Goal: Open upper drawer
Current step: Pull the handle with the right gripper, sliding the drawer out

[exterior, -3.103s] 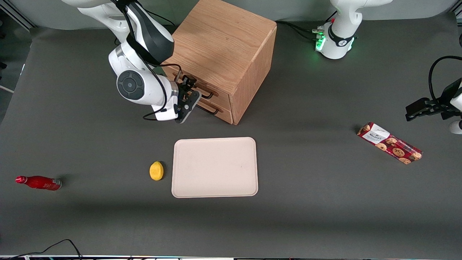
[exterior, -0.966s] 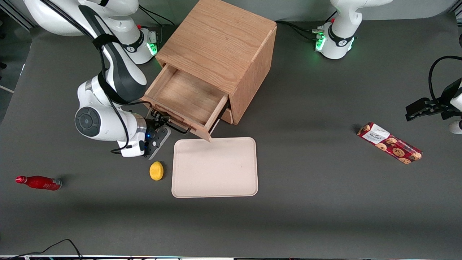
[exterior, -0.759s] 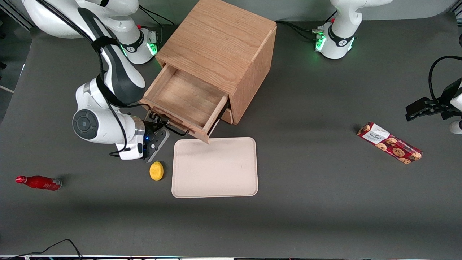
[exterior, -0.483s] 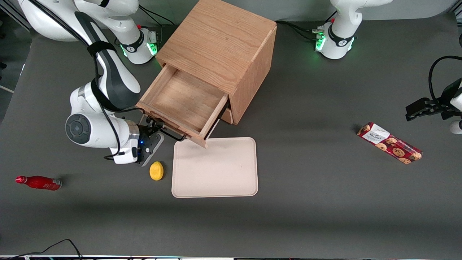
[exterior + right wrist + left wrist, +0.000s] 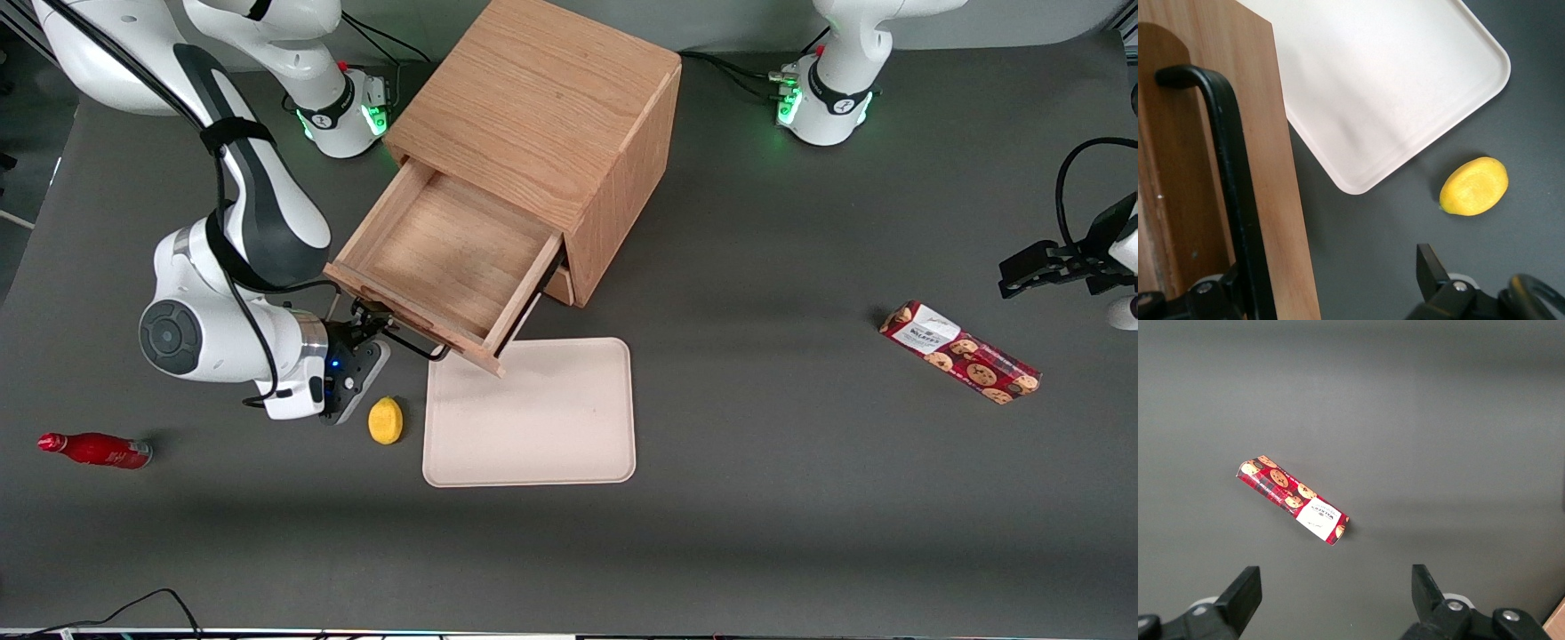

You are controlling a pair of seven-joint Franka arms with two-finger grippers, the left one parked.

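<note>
At the working arm's end of the table [image 5: 800,533], the front view shows the cabinet [image 5: 542,98] with its upper drawer [image 5: 444,258] drawn well out, its bare wooden floor open to view and one front corner overhanging the tray [image 5: 533,418]. The gripper [image 5: 363,327] sits at the drawer's handle [image 5: 413,342], well above the table and to one side of the lemon [image 5: 385,420]. The lower drawer [image 5: 558,284] shows only as a sliver under the upper one and looks closed.

In the right wrist view the dark bar runs down the drawer front between the fingers [image 5: 1429,270]. They stand wide apart: the bar lies close against one, with a clear gap to the other. So the tool hooks the handle rather than clamping it.

The left wrist view shows only the cookie box [image 5: 1293,501] on bare table, toward the parked arm's end.

Judging from this, the pull is at or near its finish and the task looks all but done. The next move calls for slipping the fingers off the bar without nudging the drawer back, then lifting clear.

Counted: one cabinet, two drawers, one tray, one lemon, one red bottle [image 5: 93,450], one cookie box.
</note>
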